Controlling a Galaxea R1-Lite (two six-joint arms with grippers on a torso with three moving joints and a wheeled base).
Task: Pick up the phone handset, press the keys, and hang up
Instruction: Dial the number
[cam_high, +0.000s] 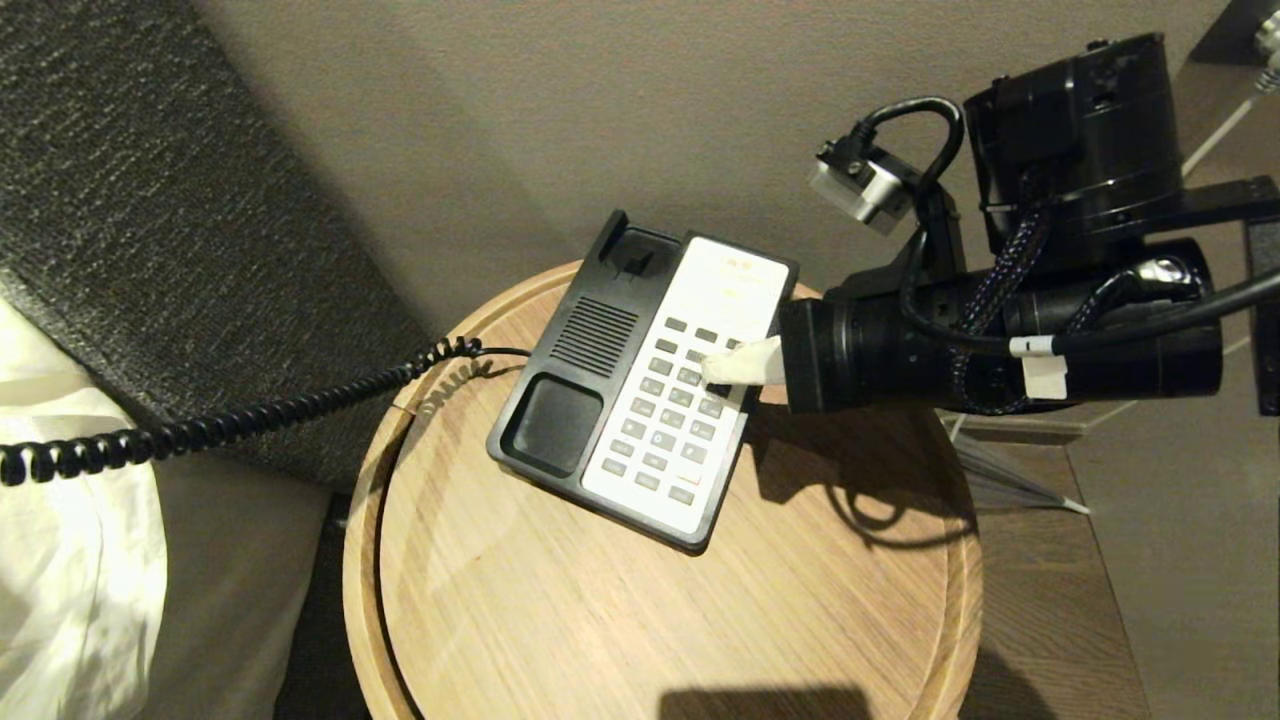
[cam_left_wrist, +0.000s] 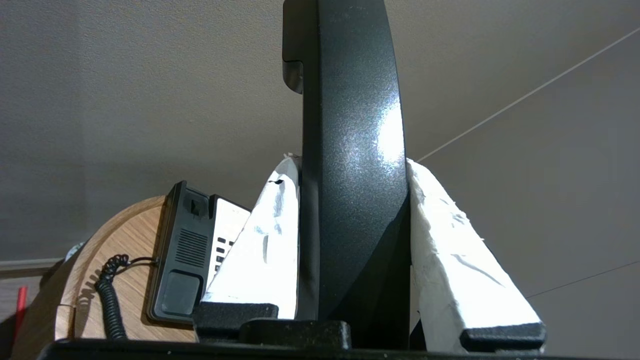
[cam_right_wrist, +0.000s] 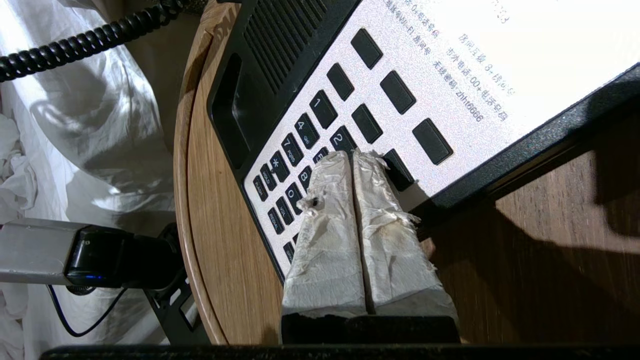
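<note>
The phone handset (cam_left_wrist: 345, 90), glossy black, stands upright between the white-wrapped fingers (cam_left_wrist: 265, 250) of my left gripper (cam_left_wrist: 350, 162), which is shut on it. That gripper is outside the head view. The black coiled cord (cam_high: 250, 415) runs from the phone base (cam_high: 560, 420) off to the left. The base lies on the round wooden table (cam_high: 800, 600) with its cradle empty. My right gripper (cam_high: 715, 368) reaches in from the right, shut, with its wrapped fingers pressed together. Its tips (cam_right_wrist: 352, 155) rest on the keys (cam_right_wrist: 305, 130) beside the "2" key.
A dark padded fabric panel (cam_high: 130, 200) and white bedding (cam_high: 70, 560) lie left of the table. A beige wall is behind. A grey-and-black device (cam_right_wrist: 75, 255) sits beside the table's rim. Wooden flooring (cam_high: 1050, 600) shows at the right.
</note>
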